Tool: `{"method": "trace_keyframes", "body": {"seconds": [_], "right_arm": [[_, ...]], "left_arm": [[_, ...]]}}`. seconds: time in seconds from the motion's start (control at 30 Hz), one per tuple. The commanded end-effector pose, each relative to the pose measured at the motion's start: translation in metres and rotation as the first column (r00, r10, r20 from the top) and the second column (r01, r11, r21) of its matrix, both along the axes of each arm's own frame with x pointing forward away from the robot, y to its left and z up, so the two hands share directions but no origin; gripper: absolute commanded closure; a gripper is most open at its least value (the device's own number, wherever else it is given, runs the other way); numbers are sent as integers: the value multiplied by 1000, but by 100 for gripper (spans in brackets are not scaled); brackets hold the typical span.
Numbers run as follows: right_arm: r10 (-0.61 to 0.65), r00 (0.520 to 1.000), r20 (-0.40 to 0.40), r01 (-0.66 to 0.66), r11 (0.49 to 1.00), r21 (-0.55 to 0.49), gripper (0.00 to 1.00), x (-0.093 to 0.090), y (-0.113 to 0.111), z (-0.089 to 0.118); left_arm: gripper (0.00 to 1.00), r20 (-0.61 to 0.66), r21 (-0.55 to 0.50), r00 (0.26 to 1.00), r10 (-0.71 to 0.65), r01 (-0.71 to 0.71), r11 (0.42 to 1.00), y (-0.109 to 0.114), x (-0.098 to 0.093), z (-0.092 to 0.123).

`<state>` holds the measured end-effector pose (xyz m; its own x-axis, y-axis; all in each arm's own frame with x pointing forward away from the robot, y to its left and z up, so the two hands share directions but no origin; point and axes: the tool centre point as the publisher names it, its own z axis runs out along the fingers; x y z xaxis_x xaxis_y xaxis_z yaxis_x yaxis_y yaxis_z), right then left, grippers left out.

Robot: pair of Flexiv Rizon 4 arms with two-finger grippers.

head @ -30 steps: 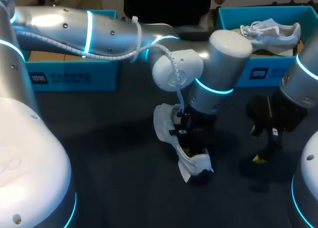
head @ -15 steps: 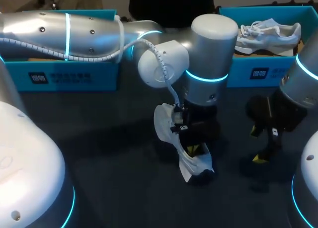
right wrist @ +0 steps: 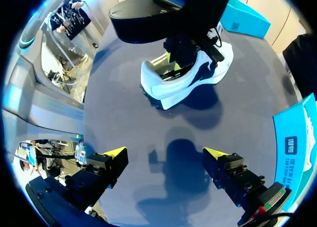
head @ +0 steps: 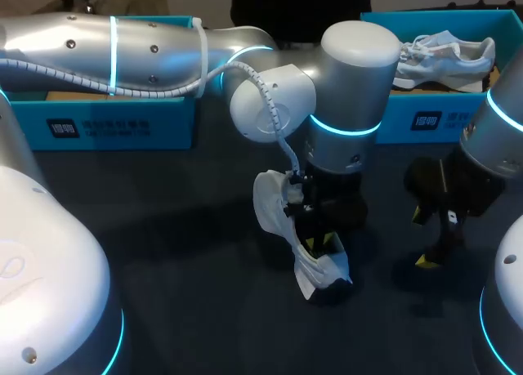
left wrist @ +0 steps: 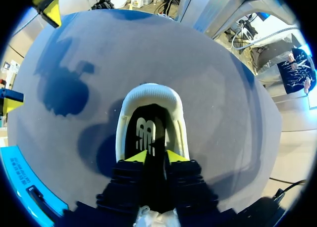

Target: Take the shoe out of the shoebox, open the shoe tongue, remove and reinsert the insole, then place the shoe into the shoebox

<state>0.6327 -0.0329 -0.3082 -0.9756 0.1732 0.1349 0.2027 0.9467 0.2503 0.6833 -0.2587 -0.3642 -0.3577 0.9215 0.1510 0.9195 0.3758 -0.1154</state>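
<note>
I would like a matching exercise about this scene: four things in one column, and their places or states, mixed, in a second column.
1 white shoe with dark lining
2 pale grey laced shoe
3 left gripper
4 right gripper

A open, above the dark table
B inside the blue open box
C down in the opening of shoe 1
D standing on the dark table

Pairs: 1-D, 2-B, 3-C, 4-A

shoe (head: pixel 321 269): white sneaker, dark trim, upright on its sole, directly under left pincer (left wrist: pixel 153 157) | insole (left wrist: pixel 148 134): black, white logo, seated inside shoe, just ahead of pincer | shoebox (head: pixel 425 118): teal, open, well apart
</note>
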Motion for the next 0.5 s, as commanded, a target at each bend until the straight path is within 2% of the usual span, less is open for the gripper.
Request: {"method": "trace_keyframes", "body": {"seconds": [0.03,0.5], "right_arm": [[0,1000,0,0,1000,-2,0,0,1,-1],[0,1000,0,0,1000,-2,0,0,1,-1]], "left_arm": [[64,3,16,1000,-3,3,1000,-3,2,-3],[54,-1,30,998,58,-58,998,8,15,-2]]}}
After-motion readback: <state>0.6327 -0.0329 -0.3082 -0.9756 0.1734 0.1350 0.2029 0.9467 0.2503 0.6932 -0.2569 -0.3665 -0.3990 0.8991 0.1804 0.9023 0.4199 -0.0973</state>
